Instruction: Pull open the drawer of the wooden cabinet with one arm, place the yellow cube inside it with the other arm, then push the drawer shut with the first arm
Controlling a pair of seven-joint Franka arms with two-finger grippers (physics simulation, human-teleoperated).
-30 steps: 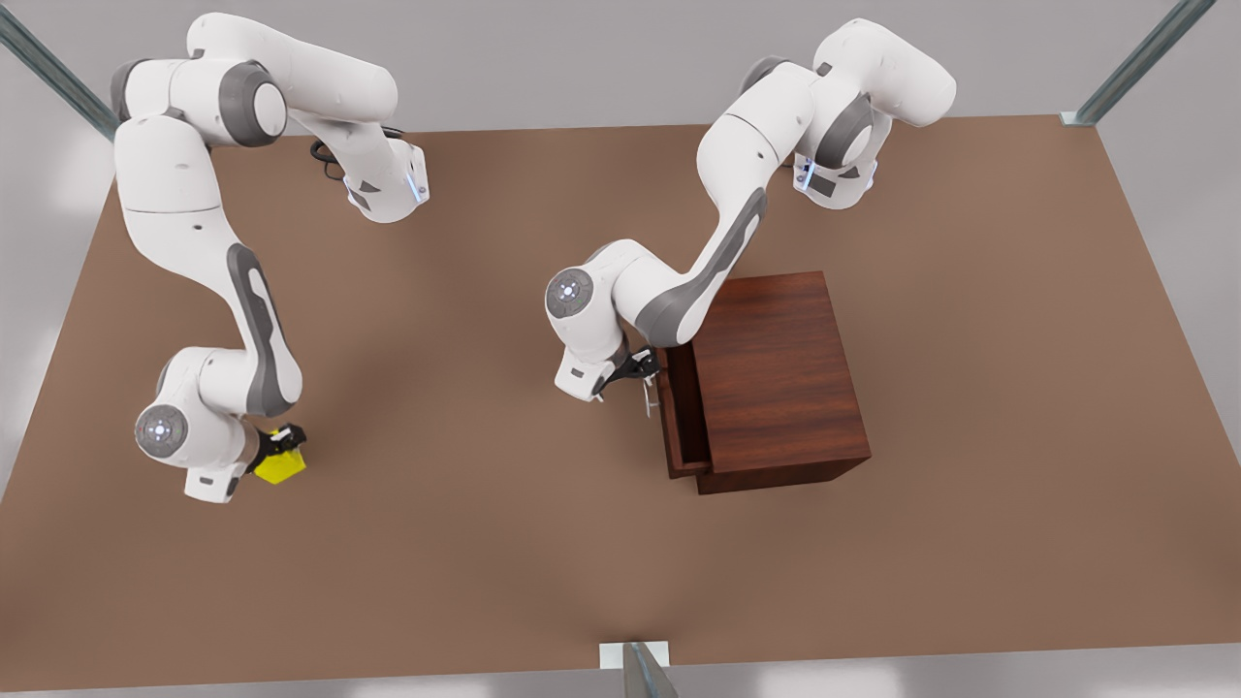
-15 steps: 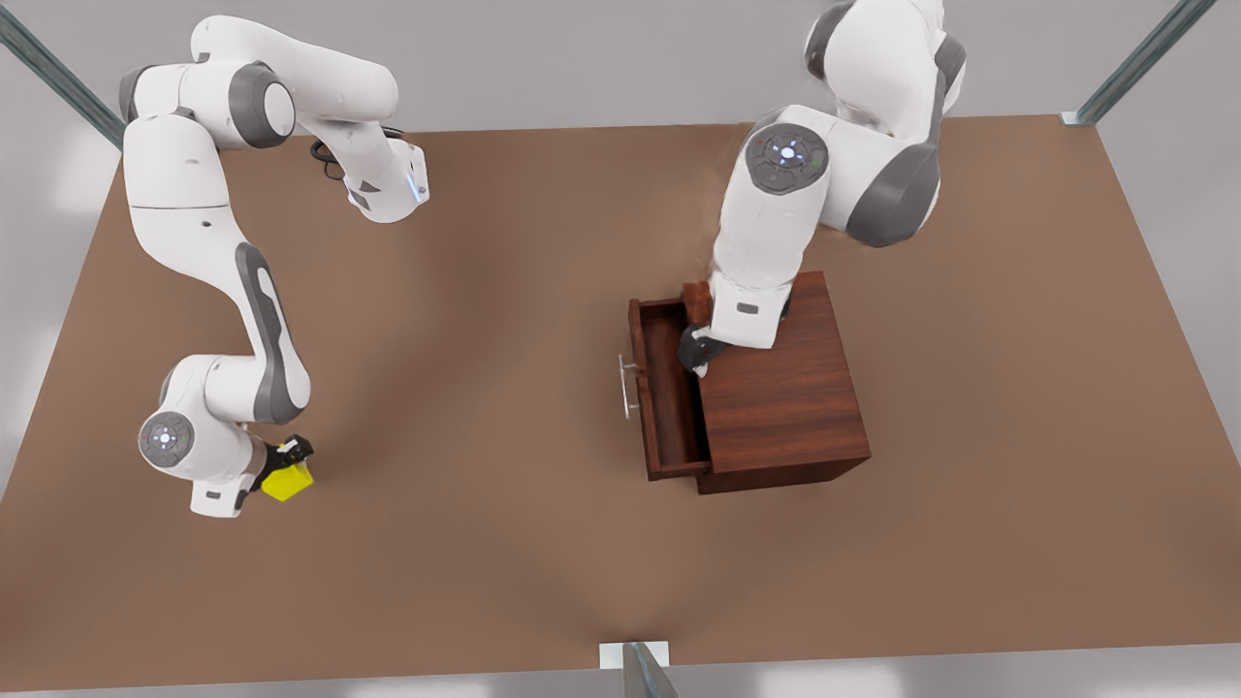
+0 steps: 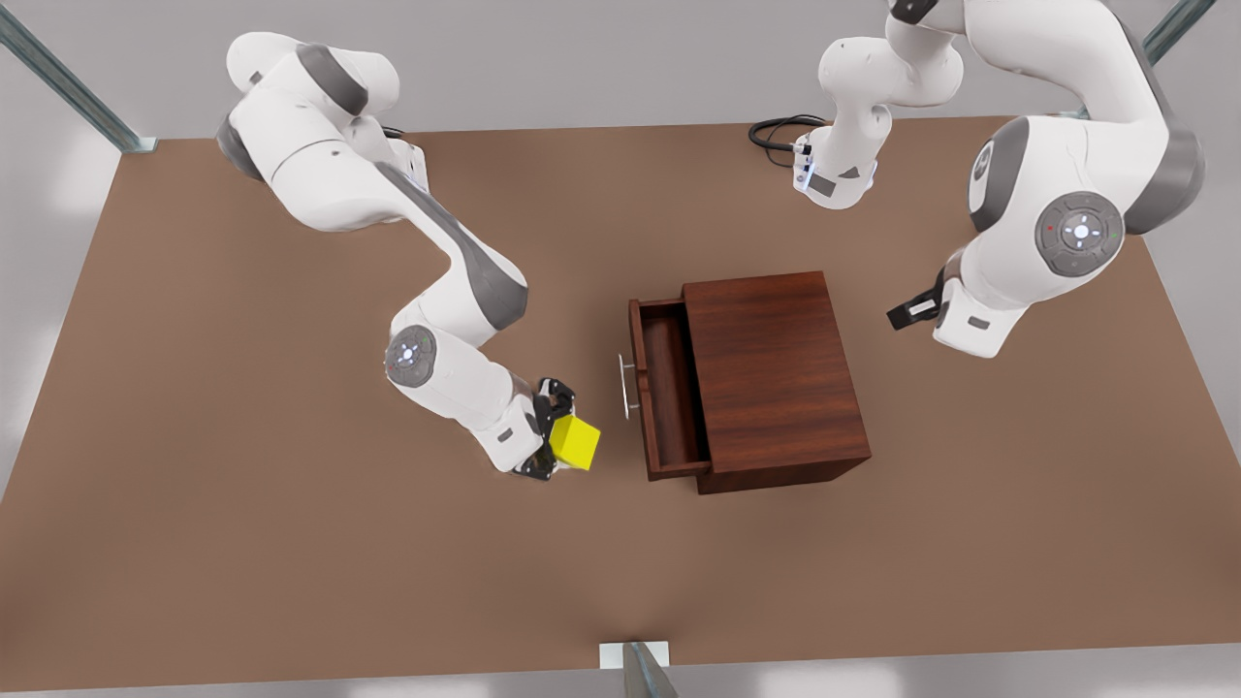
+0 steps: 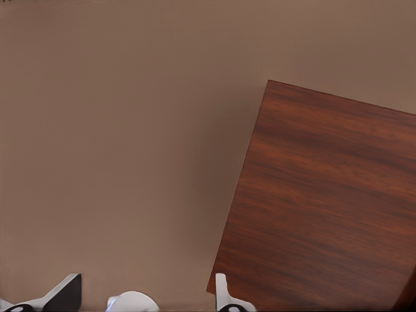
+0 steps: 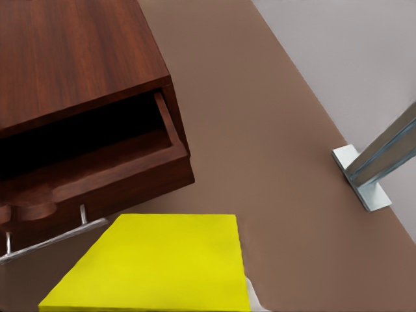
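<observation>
The wooden cabinet (image 3: 776, 368) stands mid-table, and its drawer (image 3: 664, 397) is pulled out toward the front view's left, its silver handle (image 3: 627, 386) in front. My right gripper (image 3: 555, 431) is shut on the yellow cube (image 3: 574, 443), held just left of the handle, apart from it. In the right wrist view the cube (image 5: 162, 263) hangs before the open drawer (image 5: 97, 169) and cabinet (image 5: 71, 52). On the cabinet's far side, to the front view's right, my left gripper (image 3: 906, 314) waits open and holds nothing. Its wrist view shows the cabinet top (image 4: 325, 208).
Metal frame posts stand at the table's back corners (image 3: 1134, 63); one post (image 5: 377, 169) shows in the right wrist view. A bracket (image 3: 635, 654) sits at the front edge. A black cable (image 3: 776, 131) lies by the arm base at the back. Bare brown tabletop (image 3: 291, 543) surrounds the cabinet.
The drawer was pulled further out, then the left arm let go and swung away to the cabinet's right. The right arm carried the cube from the far left to beside the handle.
</observation>
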